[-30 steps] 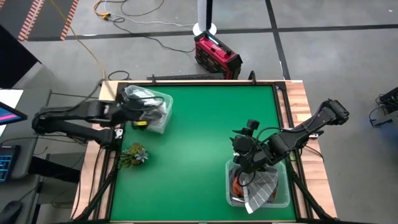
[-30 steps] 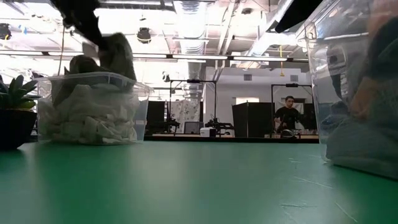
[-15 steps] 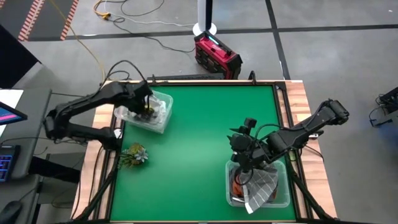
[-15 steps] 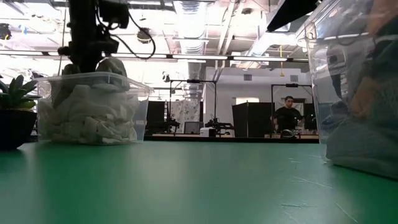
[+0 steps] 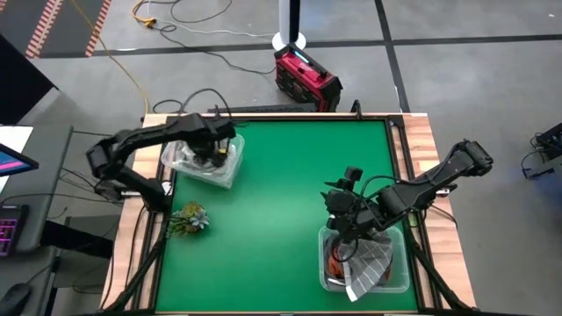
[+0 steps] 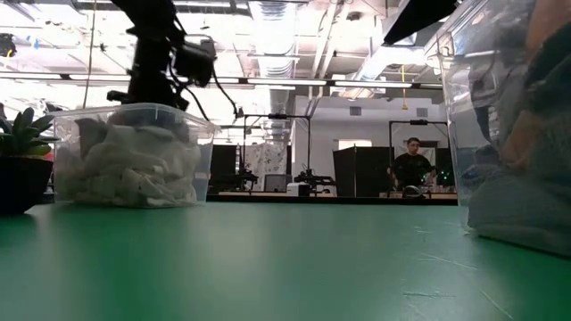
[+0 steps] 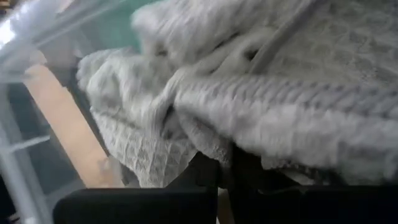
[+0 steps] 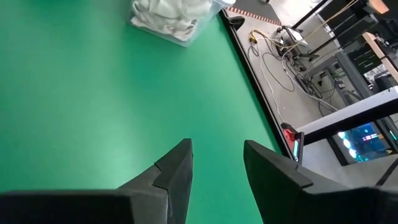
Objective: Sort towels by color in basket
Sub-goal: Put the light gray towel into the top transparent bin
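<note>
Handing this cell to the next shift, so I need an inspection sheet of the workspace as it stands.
Surface: green mat, bare in the middle.
Job's things: pale towels in the left clear bin; checked towel and an orange one in the right clear bin.
Clutter: green plant sprig near the mat's left edge.
Grippers: left gripper shut, down in the left bin; right gripper open, empty, above the right bin.
Cables: yellow and grey leads on the floor.
Surroundings: red case behind the table; a person far off.

Bright lights [image 6: 294, 85] shine above me. My left wrist picture is blurry, and the desk [image 5: 281, 193] looks evenly lit.
</note>
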You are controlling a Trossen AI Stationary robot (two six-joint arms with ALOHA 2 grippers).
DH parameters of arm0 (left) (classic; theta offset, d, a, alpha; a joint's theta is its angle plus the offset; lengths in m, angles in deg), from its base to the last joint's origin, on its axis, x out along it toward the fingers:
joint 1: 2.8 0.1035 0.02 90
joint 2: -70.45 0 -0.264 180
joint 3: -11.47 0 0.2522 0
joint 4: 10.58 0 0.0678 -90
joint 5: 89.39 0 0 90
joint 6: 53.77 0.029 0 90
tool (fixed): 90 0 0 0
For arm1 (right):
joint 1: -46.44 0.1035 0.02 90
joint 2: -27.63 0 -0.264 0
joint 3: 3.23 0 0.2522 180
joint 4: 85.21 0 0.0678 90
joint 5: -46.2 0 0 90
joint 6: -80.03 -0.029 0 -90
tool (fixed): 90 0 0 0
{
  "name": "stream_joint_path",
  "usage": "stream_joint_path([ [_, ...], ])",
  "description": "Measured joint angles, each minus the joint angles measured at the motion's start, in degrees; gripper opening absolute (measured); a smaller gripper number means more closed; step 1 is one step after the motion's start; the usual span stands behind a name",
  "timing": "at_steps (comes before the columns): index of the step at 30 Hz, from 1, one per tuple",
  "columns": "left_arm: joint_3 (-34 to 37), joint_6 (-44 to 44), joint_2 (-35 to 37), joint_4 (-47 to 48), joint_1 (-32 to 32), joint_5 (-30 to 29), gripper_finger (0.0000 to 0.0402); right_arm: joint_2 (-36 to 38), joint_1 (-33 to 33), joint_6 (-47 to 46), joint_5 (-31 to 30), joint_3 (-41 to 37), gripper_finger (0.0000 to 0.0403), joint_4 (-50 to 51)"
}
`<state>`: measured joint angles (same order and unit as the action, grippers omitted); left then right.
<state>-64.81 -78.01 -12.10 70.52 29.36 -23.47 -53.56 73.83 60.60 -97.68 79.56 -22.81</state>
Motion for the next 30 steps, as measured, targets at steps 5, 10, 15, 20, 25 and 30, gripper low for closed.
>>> stream_joint_path([
  [5, 0.0, 0.4, -6.29, -0.21, -1.35, -2.09, 0.0008, 0.0, 1.03, -0.51, 0.12, 0.0, 0.0179, 0.23],
  [10, 0.06, -0.14, -9.6, -1.21, -1.6, -3.22, 0.0008, 0.0, 3.13, -1.41, 0.12, 0.0, 0.0179, 0.2],
  [15, 2.68, 1.08, -9.63, -5.54, -1.87, -0.97, 0.0008, 0.0, 5.14, -3.0, 0.12, 0.0, 0.0179, 0.15],
  [20, 5.75, 3.22, -9.56, -8.39, -1.7, 3.69, 0.0008, 0.0, 6.36, -4.12, 0.12, 0.0, 0.0179, -0.26],
  [25, 6.56, 4.34, -9.59, -10.55, -1.46, 5.67, 0.0008, 0.0, 6.21, -4.18, -0.03, 0.0, 0.0179, -1.6],
  [30, 6.86, 5.36, -8.59, -10.34, -1.91, 1.9, 0.0027, 0.0, 6.21, -5.0, -0.23, 0.0, 0.0179, -1.68],
])
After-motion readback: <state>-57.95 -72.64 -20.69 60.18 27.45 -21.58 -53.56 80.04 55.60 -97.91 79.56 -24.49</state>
